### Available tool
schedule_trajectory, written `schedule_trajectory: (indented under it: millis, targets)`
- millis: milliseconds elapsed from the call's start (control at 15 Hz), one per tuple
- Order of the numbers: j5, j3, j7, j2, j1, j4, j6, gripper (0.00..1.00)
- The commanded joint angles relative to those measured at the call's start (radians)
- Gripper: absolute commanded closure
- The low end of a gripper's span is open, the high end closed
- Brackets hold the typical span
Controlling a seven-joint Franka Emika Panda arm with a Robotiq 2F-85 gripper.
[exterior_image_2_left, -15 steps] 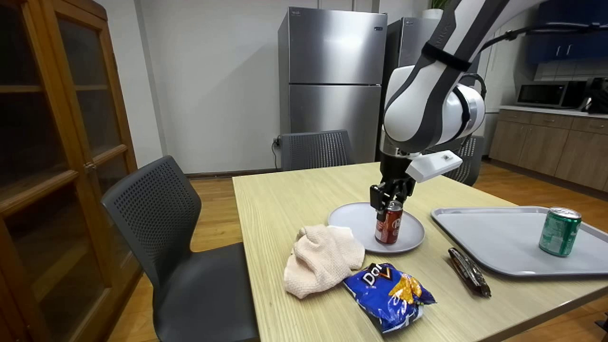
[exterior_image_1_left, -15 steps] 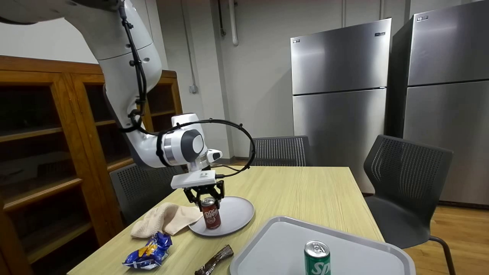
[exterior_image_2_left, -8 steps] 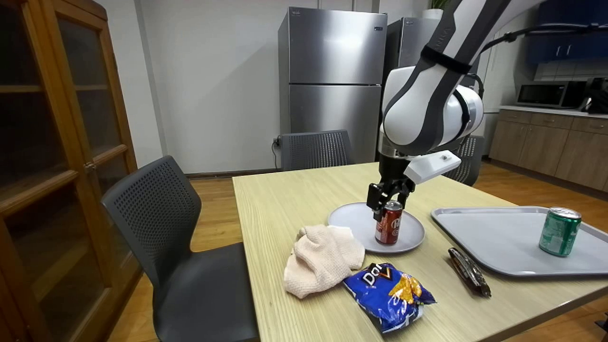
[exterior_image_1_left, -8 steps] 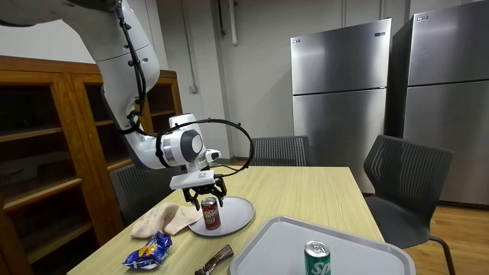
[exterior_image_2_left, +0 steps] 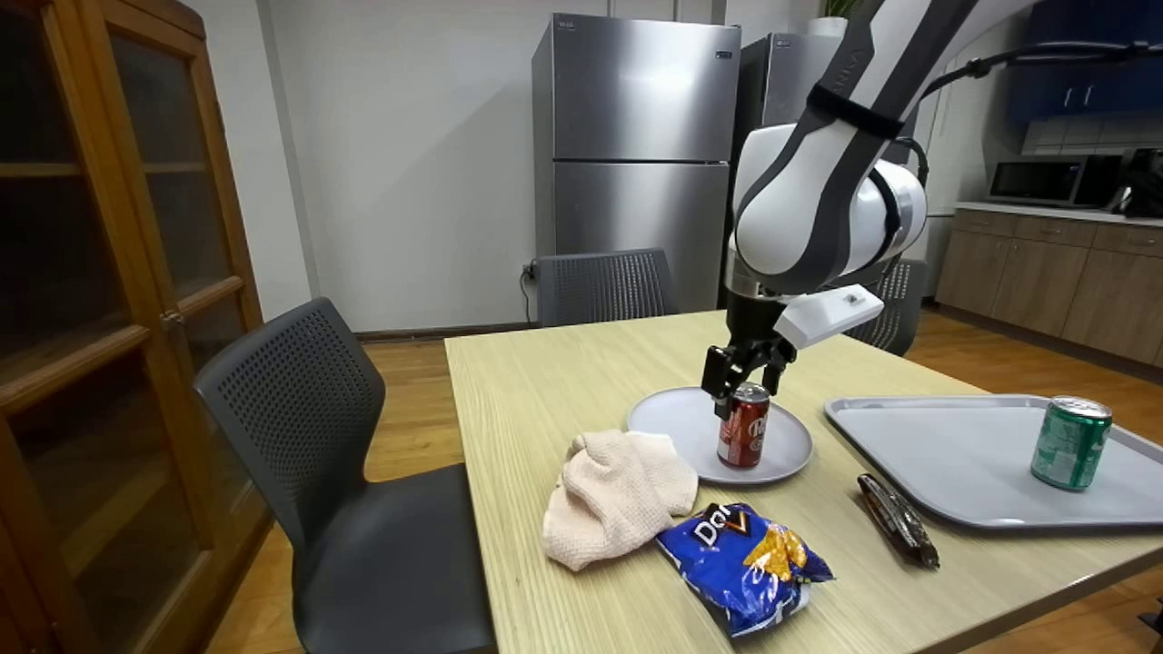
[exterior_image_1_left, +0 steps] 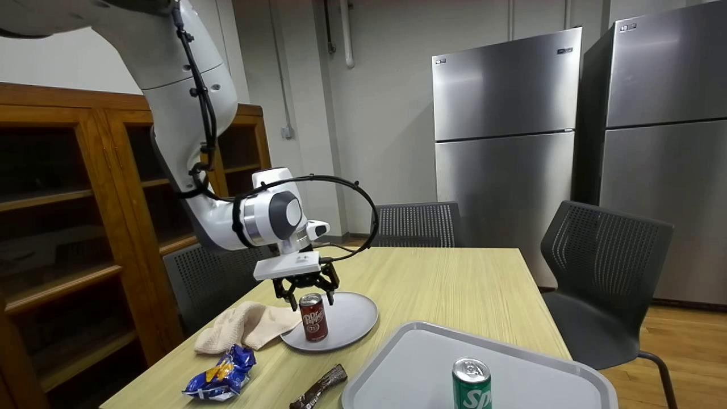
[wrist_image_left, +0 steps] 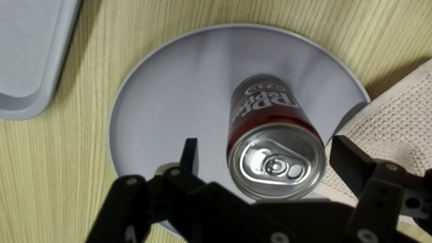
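Observation:
A dark red Dr Pepper can (wrist_image_left: 270, 104) stands upright on a round grey plate (wrist_image_left: 158, 101), as both exterior views also show. My gripper (wrist_image_left: 265, 148) is open around the top of this can, with one of its fingers on each side. In the wrist view a wide gap parts the can from the left-hand finger (wrist_image_left: 190, 155); the right-hand finger (wrist_image_left: 349, 162) sits closer, with a narrow gap. From outside, the gripper (exterior_image_1_left: 312, 303) points down over the plate, its fingertips level with the upper part of the can (exterior_image_2_left: 745, 436).
A beige cloth (exterior_image_2_left: 618, 500) overlaps the plate's edge. Near it lie a blue Doritos bag (exterior_image_2_left: 750, 568) and a dark wrapped bar (exterior_image_2_left: 898, 520). A grey tray (exterior_image_1_left: 420, 352) carries a green Sprite can (exterior_image_1_left: 472, 383). Chairs (exterior_image_1_left: 602, 284) stand around the wooden table (exterior_image_1_left: 454, 278).
The fingers have spread away from the Dr Pepper can, which had been close between them a second ago. The arm has shifted only slightly; the can stays on the plate.

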Motion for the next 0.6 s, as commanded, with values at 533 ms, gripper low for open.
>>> schedule_trajectory:
  millis: [533]
  targets:
    - [0.055,0.057,-0.029,-0.241,-0.069,-0.087,-0.009,0.00]
